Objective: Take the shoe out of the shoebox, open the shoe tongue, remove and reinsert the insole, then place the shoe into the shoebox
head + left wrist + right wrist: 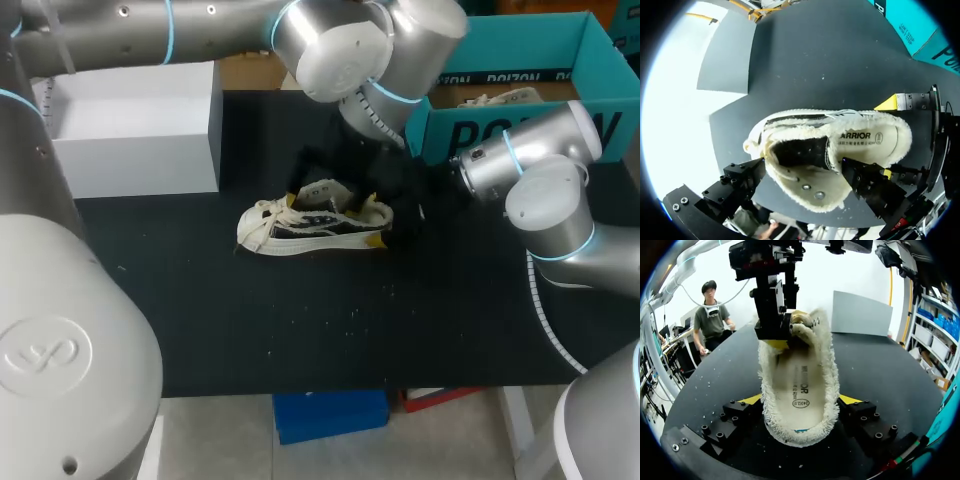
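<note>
A worn canvas shoe (315,225) lies on its sole in the middle of the black table (200,320), out of the teal shoebox (510,45) standing at the far right. Its long axis runs left to right, with the toe to the left and the heel to the right. The right gripper (800,399) clasps the heel from both sides. The left gripper (807,172) hangs over the shoe's mouth, its fingers spread along the shoe's length and pinching nothing that shows. The insole (802,385) lies flat inside. The left arm is judged better placed to lift it, being directly above the opening while the right arm steadies the heel.
</note>
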You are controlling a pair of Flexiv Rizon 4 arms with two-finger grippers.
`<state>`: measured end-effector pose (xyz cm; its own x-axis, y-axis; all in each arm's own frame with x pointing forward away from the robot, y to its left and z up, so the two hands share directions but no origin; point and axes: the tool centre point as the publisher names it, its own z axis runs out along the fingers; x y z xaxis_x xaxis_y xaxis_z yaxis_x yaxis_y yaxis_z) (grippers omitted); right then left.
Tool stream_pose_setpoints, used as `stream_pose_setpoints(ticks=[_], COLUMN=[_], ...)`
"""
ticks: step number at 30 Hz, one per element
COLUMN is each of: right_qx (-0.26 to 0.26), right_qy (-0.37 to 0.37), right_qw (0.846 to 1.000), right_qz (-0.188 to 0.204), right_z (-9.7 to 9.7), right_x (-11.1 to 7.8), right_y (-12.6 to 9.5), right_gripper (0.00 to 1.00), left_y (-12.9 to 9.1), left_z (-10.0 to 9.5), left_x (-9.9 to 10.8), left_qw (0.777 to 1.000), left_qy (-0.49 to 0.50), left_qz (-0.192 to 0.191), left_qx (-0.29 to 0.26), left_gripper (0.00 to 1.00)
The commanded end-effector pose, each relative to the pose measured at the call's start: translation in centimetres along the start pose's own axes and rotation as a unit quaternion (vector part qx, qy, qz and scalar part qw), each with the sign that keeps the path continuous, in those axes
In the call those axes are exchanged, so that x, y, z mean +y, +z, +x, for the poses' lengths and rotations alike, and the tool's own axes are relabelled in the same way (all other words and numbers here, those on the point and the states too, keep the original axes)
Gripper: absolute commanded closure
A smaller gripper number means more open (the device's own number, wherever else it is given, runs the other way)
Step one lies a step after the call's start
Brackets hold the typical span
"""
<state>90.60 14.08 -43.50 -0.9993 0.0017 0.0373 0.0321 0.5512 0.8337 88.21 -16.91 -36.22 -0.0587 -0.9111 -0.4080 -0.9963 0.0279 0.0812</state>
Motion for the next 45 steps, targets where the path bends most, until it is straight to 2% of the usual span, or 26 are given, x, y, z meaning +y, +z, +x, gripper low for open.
stream_pose_setpoints(ticks=[1,2,3,4,6,7,20,27,35,45], right_qx=[0.0,0.0,0.0,0.0,0.0,0.0,0.0,0.0,0.0,0.0], right_qy=[0.001,0.001,0.001,0.001,0.001,0.001,0.001,0.001,0.001,0.001], right_qw=[1.0,1.0,1.0,1.0,1.0,1.0,1.0,1.0,1.0,1.0], right_qz=[0.001,0.001,0.001,0.001,0.001,0.001,0.001,0.001,0.001,0.001], right_z=[-0.2,-0.2,-0.2,-0.2,-0.2,-0.2,-0.2,-0.2,-0.2,-0.2], right_x=[-0.2,-0.2,-0.2,-0.2,-0.2,-0.2,-0.2,-0.2,-0.2,-0.2], right_y=[0.4,0.4,0.4,0.4,0.4,0.4,0.4,0.4,0.4,0.4], right_gripper=[1.0,1.0,1.0,1.0,1.0,1.0,1.0,1.0,1.0,1.0], left_y=[1.0,1.0,0.9,0.9,0.6,0.5,-0.1,-1.3,-2.8,-1.7], left_z=[1.1,1.1,1.0,0.9,0.8,0.7,0.8,0.5,-2.1,-6.7], left_x=[-1.3,-1.4,-1.5,-1.7,-1.8,-1.8,-1.0,-0.3,0.5,2.2], left_qw=[0.999,0.999,0.999,0.999,0.999,0.999,0.998,0.999,0.999,0.996], left_qy=[0.003,0.004,0.003,0.0,0.001,0.001,0.018,0.01,-0.02,-0.074], left_qz=[-0.019,-0.02,-0.022,-0.023,-0.02,-0.019,-0.003,0.009,0.032,0.027], left_qx=[-0.044,-0.045,-0.046,-0.048,-0.049,-0.05,-0.061,-0.037,-0.025,-0.038], left_gripper=[0.0,0.0,0.09,0.57,0.93,1.0,1.0,1.0,1.0,1.0])
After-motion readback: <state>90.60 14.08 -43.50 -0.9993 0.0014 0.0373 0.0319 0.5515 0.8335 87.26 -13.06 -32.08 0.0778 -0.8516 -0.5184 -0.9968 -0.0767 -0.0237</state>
